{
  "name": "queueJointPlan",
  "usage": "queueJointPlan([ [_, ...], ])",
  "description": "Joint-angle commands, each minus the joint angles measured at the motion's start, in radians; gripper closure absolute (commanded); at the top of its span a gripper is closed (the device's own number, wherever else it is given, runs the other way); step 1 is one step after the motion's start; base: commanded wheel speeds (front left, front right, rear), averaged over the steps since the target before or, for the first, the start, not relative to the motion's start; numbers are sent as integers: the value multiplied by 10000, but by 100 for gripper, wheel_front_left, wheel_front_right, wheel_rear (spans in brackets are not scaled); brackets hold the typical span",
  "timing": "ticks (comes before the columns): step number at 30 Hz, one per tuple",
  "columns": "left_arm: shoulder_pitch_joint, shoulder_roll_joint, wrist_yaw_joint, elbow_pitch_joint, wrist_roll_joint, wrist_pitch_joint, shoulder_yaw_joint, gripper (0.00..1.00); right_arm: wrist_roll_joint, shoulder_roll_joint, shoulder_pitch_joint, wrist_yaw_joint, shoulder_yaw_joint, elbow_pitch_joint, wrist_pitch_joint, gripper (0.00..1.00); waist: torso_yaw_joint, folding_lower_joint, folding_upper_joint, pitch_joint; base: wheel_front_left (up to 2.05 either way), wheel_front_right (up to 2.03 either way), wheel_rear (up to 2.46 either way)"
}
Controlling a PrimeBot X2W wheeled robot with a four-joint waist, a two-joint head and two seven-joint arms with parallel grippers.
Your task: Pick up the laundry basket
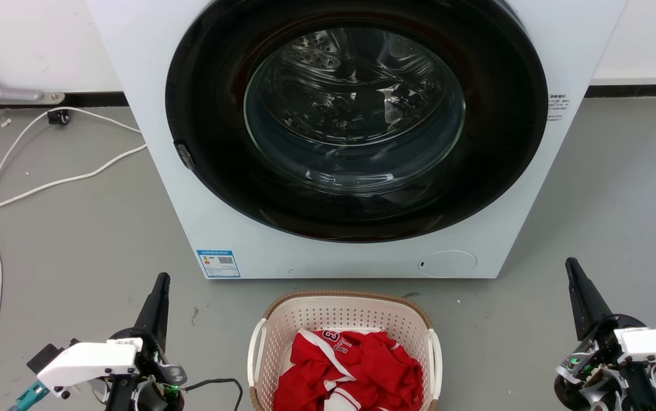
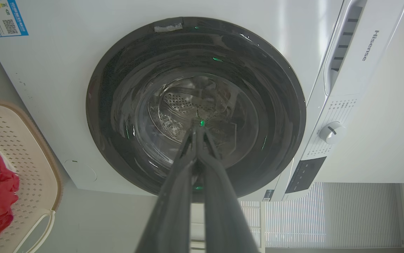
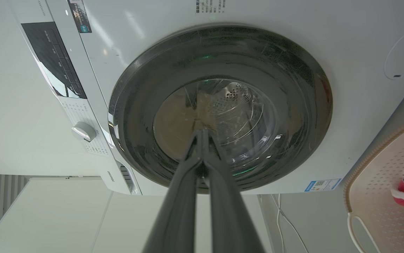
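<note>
The laundry basket (image 1: 345,314), cream-white and perforated with a brown rim and white side handles, sits on the floor at the bottom centre of the head view, red and white clothes (image 1: 350,365) inside it. My left gripper (image 1: 161,281) stands shut well to its left, fingers pointing up, touching nothing. My right gripper (image 1: 571,265) is shut well to its right, also holding nothing. The left wrist view has the basket (image 2: 33,165) at its left edge beside my shut left gripper (image 2: 197,130). In the right wrist view the basket (image 3: 381,175) lies at the right edge, my right gripper (image 3: 202,131) shut.
A white front-loading washer (image 1: 202,217) with a closed round dark door (image 1: 356,114) stands just behind the basket. White cables (image 1: 31,188) run across the grey floor at the left. Open floor lies on both sides of the basket.
</note>
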Motion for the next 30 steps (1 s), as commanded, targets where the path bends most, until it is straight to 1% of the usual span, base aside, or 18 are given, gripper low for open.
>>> queueJointPlan([
  [1,-109,-3,-33,13,40,14,38,100,-29,24,-118,4,-13,13,22,100,0,0,-1,0,0,0,0],
  [29,-110,-13,-33,13,58,33,50,100,-31,28,-120,4,-17,13,28,100,0,0,-1,0,0,0,0],
  [30,-1,-10,0,0,8,2,17,0,-8,2,0,0,-6,0,2,0,0,0,-1,0,0,0,0],
])
